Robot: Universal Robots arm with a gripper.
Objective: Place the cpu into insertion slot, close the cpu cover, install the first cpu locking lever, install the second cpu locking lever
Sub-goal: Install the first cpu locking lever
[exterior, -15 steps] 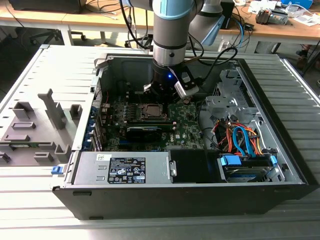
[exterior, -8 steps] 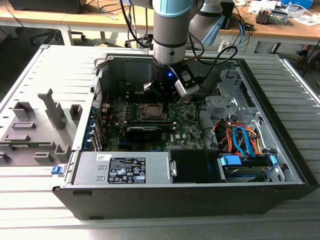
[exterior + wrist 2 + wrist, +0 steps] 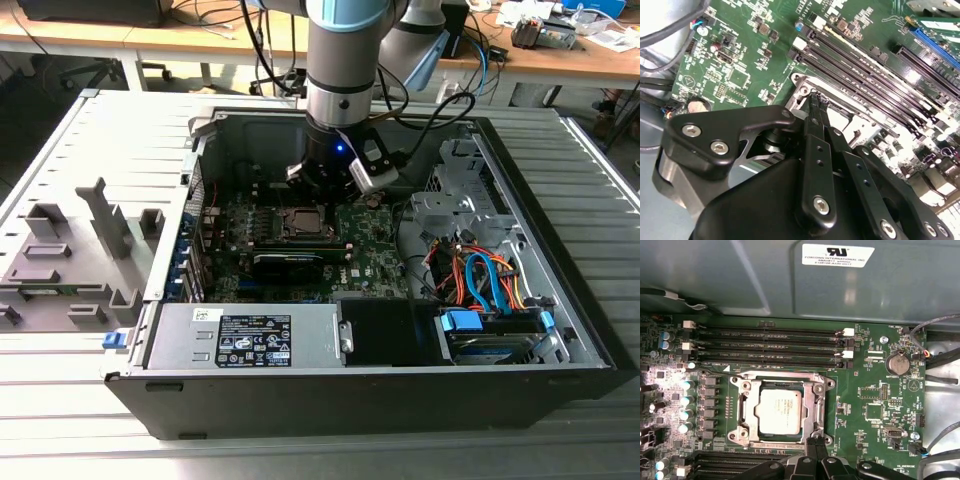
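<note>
One cpu (image 3: 780, 411) is sitting in the insertion slot (image 3: 785, 378), its one cpu cover (image 3: 813, 407) lying flat around it beside four memory slots (image 3: 770, 347), while the single gripper (image 3: 816, 444), fingers pinched narrow and empty, is hanging at the slot's edge.

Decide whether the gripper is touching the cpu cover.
Cannot tell. In both wrist views the gripper overlaps the edge of the cpu cover, hiding the spot where contact or a gap would show.
</note>
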